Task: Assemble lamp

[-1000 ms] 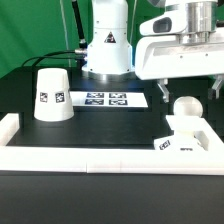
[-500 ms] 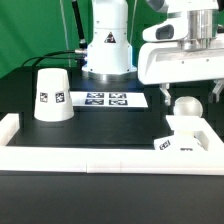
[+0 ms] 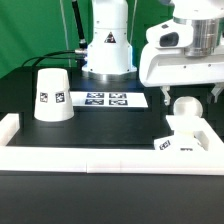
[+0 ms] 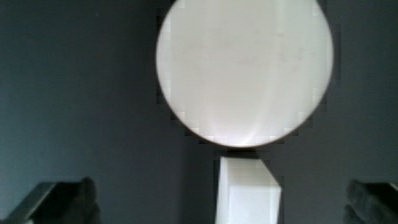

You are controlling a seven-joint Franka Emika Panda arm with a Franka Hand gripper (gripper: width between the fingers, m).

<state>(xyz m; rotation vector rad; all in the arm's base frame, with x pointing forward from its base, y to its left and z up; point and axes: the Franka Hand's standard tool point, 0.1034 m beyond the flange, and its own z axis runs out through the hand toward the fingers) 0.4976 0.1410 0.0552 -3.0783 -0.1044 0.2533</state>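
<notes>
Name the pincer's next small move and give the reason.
Probably turn and lower toward the bulb to grasp it: the pincer hangs open over the bulb, which lies on the table, off the base, so it still has to be picked up and fitted.

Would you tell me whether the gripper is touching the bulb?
Apart. The wrist view shows dark gaps between the bulb and both fingers.

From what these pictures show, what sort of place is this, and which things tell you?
Probably a robotics lab bench: a robot pedestal, a black table with a marker board lying flat on it, and a tagged lamp shade.
</notes>
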